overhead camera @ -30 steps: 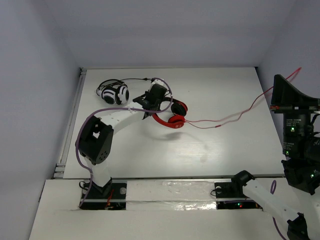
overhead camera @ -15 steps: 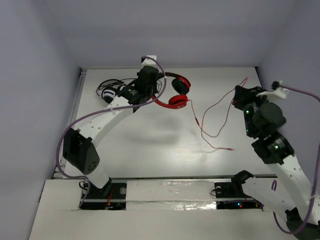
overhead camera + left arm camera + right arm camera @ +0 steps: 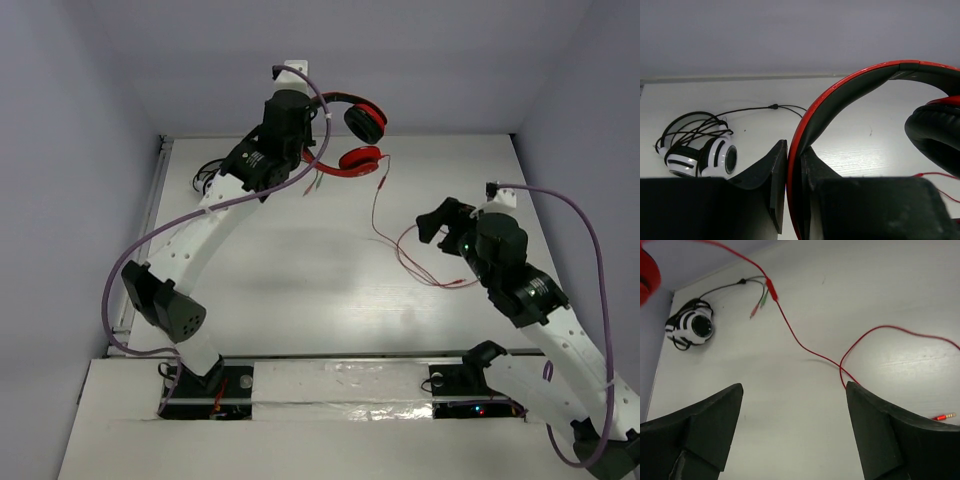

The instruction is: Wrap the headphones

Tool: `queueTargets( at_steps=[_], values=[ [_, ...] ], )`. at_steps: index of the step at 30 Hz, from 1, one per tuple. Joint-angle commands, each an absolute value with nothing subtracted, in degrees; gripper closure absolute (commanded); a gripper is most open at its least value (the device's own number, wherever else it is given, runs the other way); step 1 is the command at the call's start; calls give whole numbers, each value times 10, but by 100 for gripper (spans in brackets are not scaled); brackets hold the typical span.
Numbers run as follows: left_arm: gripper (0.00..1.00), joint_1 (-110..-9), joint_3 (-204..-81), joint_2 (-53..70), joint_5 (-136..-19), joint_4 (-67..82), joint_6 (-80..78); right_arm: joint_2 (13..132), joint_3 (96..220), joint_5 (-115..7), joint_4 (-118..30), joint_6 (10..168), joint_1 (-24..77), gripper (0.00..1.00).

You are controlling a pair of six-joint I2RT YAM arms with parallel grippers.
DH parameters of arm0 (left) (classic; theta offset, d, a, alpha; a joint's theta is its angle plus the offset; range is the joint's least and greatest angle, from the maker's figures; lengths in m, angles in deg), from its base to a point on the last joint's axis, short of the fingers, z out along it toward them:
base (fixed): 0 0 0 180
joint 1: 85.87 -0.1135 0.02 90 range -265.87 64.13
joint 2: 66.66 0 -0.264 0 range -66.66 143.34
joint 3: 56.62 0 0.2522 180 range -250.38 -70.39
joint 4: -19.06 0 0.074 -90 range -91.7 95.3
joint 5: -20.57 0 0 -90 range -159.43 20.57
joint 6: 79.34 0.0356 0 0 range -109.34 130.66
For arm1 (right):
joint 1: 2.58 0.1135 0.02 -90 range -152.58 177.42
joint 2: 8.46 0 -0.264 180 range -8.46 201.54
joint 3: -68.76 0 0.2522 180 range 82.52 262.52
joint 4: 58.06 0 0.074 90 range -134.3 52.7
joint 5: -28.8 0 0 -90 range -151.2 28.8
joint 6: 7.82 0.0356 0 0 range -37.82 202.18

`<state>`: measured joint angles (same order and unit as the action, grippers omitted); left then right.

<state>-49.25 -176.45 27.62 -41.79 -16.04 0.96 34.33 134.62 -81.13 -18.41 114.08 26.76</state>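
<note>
1. At the far left, a black-and-white headset (image 3: 207,180) lies on the tabletop (image 3: 300,290) near the back corner, with its black cord bunched over it. It is well apart from both hands and is not part of this job.
2. The left hand (image 3: 794,192) is pressed together on the red-and-black headband. The wrist view shows the band edge-on between the two fingers. It holds the red headphones (image 3: 360,160) in the air over the back edge of the tabletop, with the ear cups hanging to the right of the hand.
3. The thin red cable (image 3: 376,210) drops from the lower ear cup to the tabletop and curls into a loose loop. It ends at a small plug (image 3: 467,283) lying flat, nearer the arm bases. Its long axis runs from back-left and high to front-right and low.
4. The right hand (image 3: 440,228) is spread wide and holds nothing. It sits well above the tabletop and points toward the back-left. In its wrist view the loop lies just ahead, mostly beyond the tip of the right-side finger, and the plug sits just beside the right-side finger.
5. The right hand is clearly the nearer one to the loose cable, and the left is busy with the band. The next move likely calls for it to reach forward, pinch the loop and carry it up toward the headband.
</note>
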Motion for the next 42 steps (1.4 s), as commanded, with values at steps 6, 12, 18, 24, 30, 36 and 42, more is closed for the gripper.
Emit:
queueTargets(
  at_steps=[6, 12, 18, 24, 30, 36, 42],
  values=[
    [100, -495, -1919, 301, -452, -190, 13, 279, 1294, -662, -277, 1134, 270, 97],
    [100, -495, -1947, 284, -529, -220, -9, 339, 1228, -658, -443, 1107, 270, 62],
    [100, -495, -1917, 248, -574, -226, -23, 438, 1179, -685, -592, 1072, 270, 21],
    [100, -495, -1874, 204, -597, -216, -34, 541, 1214, -685, -617, 1041, 270, 20],
    [100, -495, -1903, 191, -606, -241, -29, 635, 1185, -665, -726, 1045, 270, 26],
    [100, -495, -1944, 190, -612, -263, -27, 676, 1162, -632, -789, 1049, 270, 32],
    [100, -495, -2021, 203, -598, -281, -22, 670, 1134, -617, -799, 1080, 270, 34]
  ],
)
